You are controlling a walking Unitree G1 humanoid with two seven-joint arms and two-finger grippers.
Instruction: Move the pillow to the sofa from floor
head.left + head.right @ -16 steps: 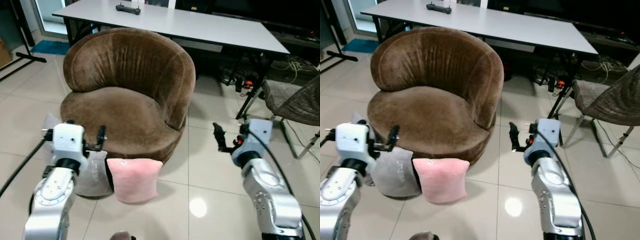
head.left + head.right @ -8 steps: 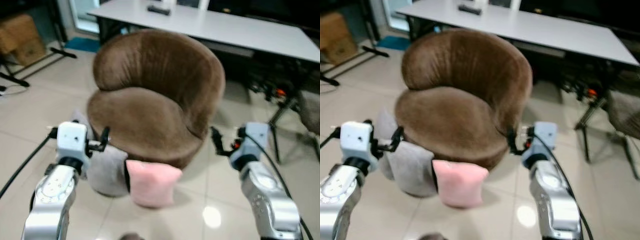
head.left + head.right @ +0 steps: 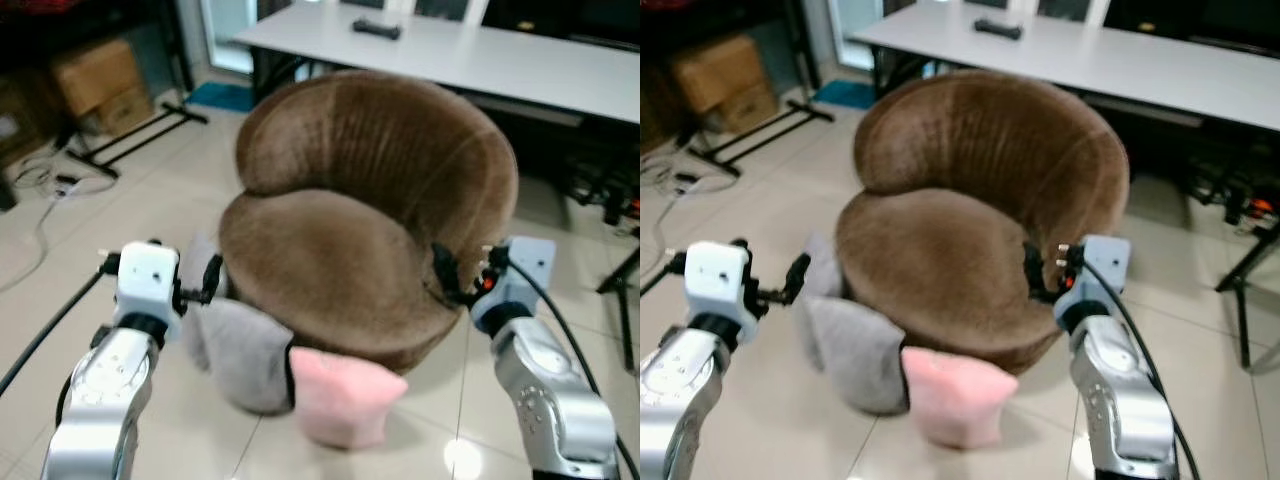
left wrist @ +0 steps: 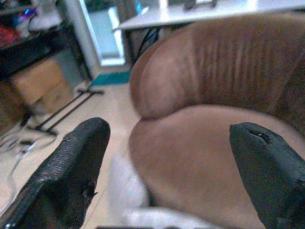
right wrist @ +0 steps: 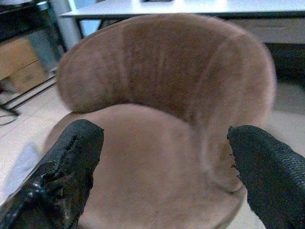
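The pink pillow lies on the floor against the brown sofa, touching a grey pillow. Left gripper and right gripper hover with jaws apart, holding nothing.

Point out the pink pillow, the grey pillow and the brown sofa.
Pink square pillow (image 3: 342, 398), left eye view, front face.
Grey soft pillow (image 3: 243, 350), left eye view, middle.
Brown round velvet sofa (image 3: 330, 262), left eye view, seat cushion.

Home living area, likely doubling as workspace. Round brown velvet armchair on pale glossy floor tiles. Behind armchair: long white folding table. Left of armchair: cardboard boxes, somewhat blurred.
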